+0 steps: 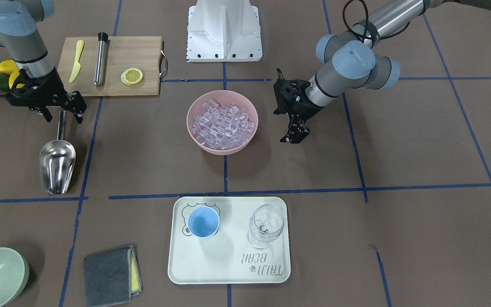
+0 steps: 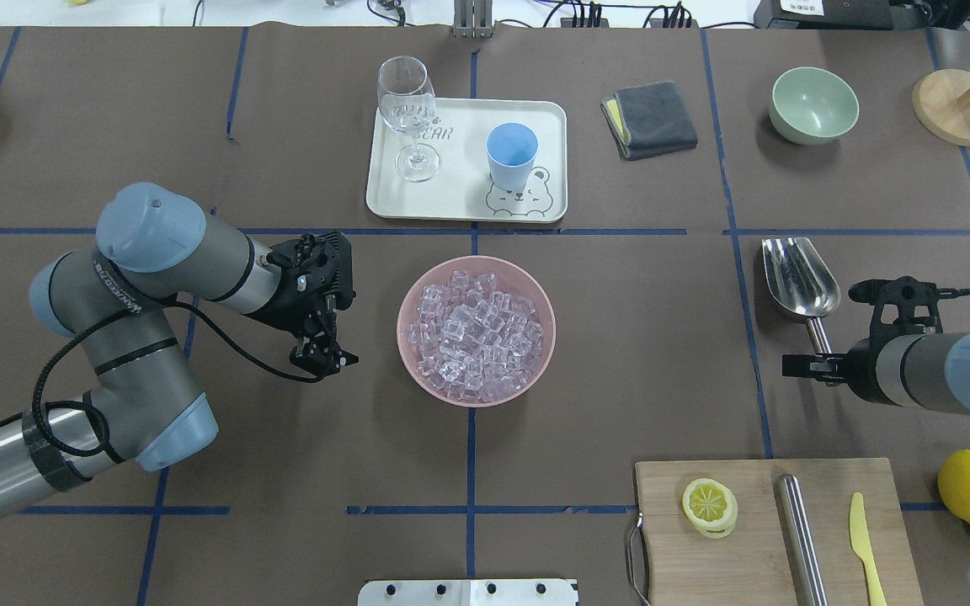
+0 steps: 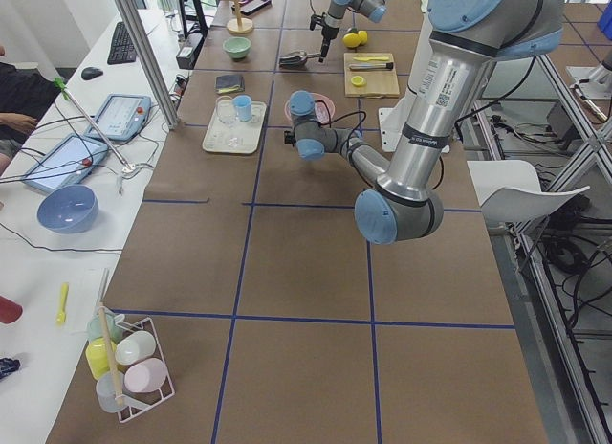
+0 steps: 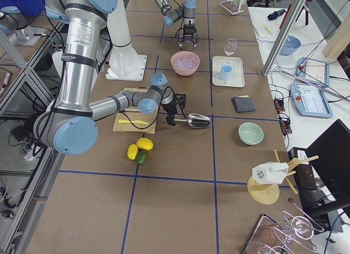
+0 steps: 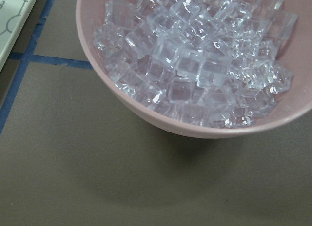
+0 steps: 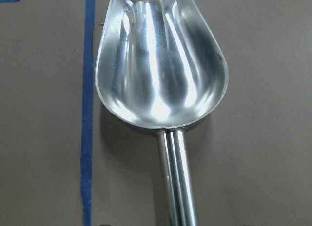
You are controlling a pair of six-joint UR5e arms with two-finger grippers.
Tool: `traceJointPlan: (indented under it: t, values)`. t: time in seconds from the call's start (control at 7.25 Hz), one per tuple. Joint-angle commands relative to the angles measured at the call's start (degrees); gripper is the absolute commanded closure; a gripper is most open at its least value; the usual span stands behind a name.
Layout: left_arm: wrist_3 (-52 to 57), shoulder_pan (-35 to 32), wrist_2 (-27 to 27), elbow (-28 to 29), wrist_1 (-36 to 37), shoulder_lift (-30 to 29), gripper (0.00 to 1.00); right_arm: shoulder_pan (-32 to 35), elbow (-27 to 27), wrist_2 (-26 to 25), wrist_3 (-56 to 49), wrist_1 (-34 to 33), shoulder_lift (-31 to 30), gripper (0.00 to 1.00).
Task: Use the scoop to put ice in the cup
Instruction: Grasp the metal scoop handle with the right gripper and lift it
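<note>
Overhead exterior view: brown paper-covered worktop (image 2: 620, 353), both arms low over it.
The cream rectangular tray (image 2: 460, 181) lies at the far side. The round pink plastic bowl (image 2: 403, 332) sits at centre, with the left claw (image 2: 323, 358) just beside it, fingers spread. The shiny stainless-steel scoop (image 2: 798, 273) lies flat, its rod handle between the spread fingers of the right claw (image 1: 63, 115); contact cannot be told. The small light-blue plastic cup (image 2: 510, 156) stands upright on the tray. The small clear glassy ice cubes (image 2: 477, 332) are heaped in the bowl.

The cream tray (image 1: 228, 273) on the table (image 1: 399, 149) bears the printed word "BEAR", upside down to the front camera; lettering on the left arm (image 2: 123, 290) is illegible
</note>
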Motion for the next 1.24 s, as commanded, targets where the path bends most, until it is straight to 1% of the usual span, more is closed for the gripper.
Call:
traceJointPlan:
  t: [0.0,0.14,0.28,0.41,0.55,0.69,0.83,0.97,1.1]
  values:
    - [0.0,0.0,0.0,-0.5,0.0,0.1,0.00,-0.1,-0.4,-0.3,0.1,0.4,0.2,0.54]
    - [0.0,-0.1,0.0,-1.2,0.1,0.2,0.00,0.1,-0.2,-0.3,-0.1,0.5,-0.1,0.85]
    - [0.0,0.0,0.1,-1.2,0.0,0.2,0.00,0.2,-0.1,-0.1,-0.2,0.4,-0.3,1.00]
    - [0.0,0.0,0.0,-1.3,0.1,0.2,0.00,0.4,0.6,-0.2,-0.3,0.4,-0.8,1.00]
    - [0.0,-0.1,0.0,-1.3,0.1,0.3,0.00,0.6,4.0,0.5,-2.5,0.4,-2.6,1.00]
    - [0.0,-0.1,0.0,-1.4,0.1,0.2,0.00,3.7,7.8,1.8,-10.3,0.4,-4.1,1.00]
    - [0.0,-0.1,0.1,-1.4,0.0,0.2,0.00,5.8,10.4,3.1,-11.9,-1.6,-4.0,1.00]
    - [0.0,-0.1,0.1,-1.4,0.1,0.2,0.00,7.2,10.8,6.8,-12.7,-3.2,-2.1,1.00]
    - [0.0,-0.1,0.0,-1.4,0.0,0.1,0.00,8.6,10.8,9.1,-18.0,-3.3,0.7,1.00]
